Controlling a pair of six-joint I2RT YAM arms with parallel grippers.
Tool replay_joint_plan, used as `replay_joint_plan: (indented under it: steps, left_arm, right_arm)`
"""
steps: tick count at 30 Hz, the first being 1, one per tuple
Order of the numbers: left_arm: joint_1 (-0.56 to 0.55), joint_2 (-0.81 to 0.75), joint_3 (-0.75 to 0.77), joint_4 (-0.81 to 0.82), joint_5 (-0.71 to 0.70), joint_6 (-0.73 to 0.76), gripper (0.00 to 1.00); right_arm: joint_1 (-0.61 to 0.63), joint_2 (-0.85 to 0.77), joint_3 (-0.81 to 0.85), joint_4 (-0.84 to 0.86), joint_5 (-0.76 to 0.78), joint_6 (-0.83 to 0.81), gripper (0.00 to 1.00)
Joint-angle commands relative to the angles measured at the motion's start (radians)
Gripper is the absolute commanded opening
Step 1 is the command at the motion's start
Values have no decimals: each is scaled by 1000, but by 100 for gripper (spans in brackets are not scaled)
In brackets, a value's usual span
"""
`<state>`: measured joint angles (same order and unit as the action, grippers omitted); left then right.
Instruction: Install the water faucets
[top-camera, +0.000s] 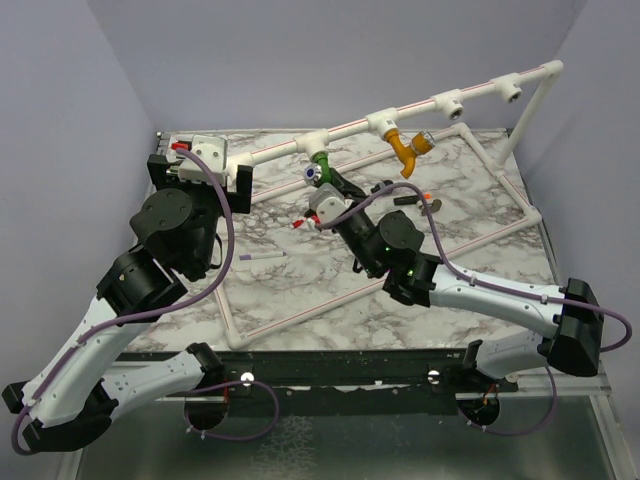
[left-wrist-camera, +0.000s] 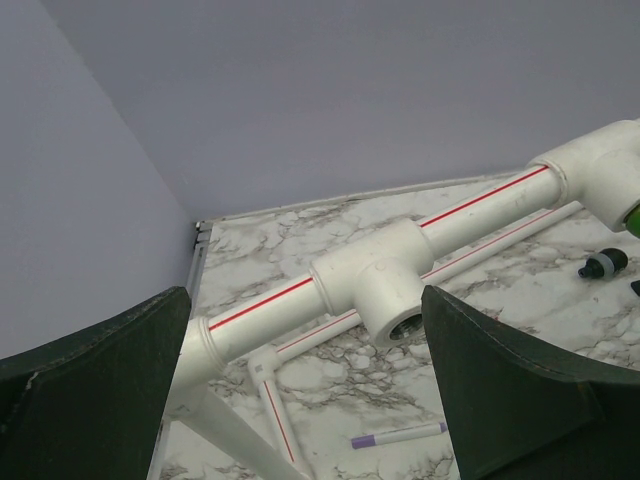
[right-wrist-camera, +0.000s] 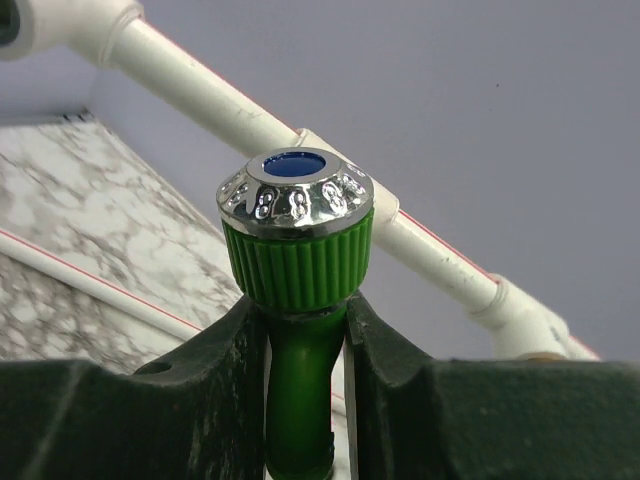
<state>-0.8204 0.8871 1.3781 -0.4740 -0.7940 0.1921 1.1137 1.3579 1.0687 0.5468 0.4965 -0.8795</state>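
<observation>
My right gripper (right-wrist-camera: 300, 335) pinches the bright green plastic faucet (right-wrist-camera: 297, 262) by its smooth neck: light, stiff, probably slippery. My left gripper (left-wrist-camera: 308, 335) gapes wide.

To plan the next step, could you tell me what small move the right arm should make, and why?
Probably twist the wrist to screw the bright green curved plastic faucet into the white T-socket: the right gripper has its fingers shut on the faucet's neck, and its upper end appears to meet that socket.
</observation>
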Motion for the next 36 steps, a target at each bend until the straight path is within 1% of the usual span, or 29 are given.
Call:
replay_joint_plan:
  steps: [1,11,17,22,26,27,28,31,36]
  left_arm:
    - [-6,-12,10,-14,-13,6,99]
    - [-5,-15,7,-12,5,5,99]
    - [-5,-27,3,-13,19,-2,99]
    - [-5,-43,-4,-13,25,-5,99]
    - [-6,-52,-9,-12,27,-6,99]
    - [-5,-56,-9,-12,28,-6,99]
    - [-5,-57,-10,-12,30,-6,99]
    - [-5,-62,-14,-12,32,-7,99]
    - [-6,-67,-16,-14,43,-10,99]
  right_arm:
    - [5,18,-38,85,33,409,0]
    - [5,30,-83,181,102,1018,0]
    - [5,36,-85,184,172,1360,0]
    - [5,41,-62,107,227,1653,0]
    - [5,26,-90,100,286,1873,1]
    - [5,23,-92,89,295,1941,0]
    - [5,20,-89,61,302,1973,0]
    - [5,18,-76,-7,303,2139,0]
    - [3,22,-77,-57,261,2345,0]
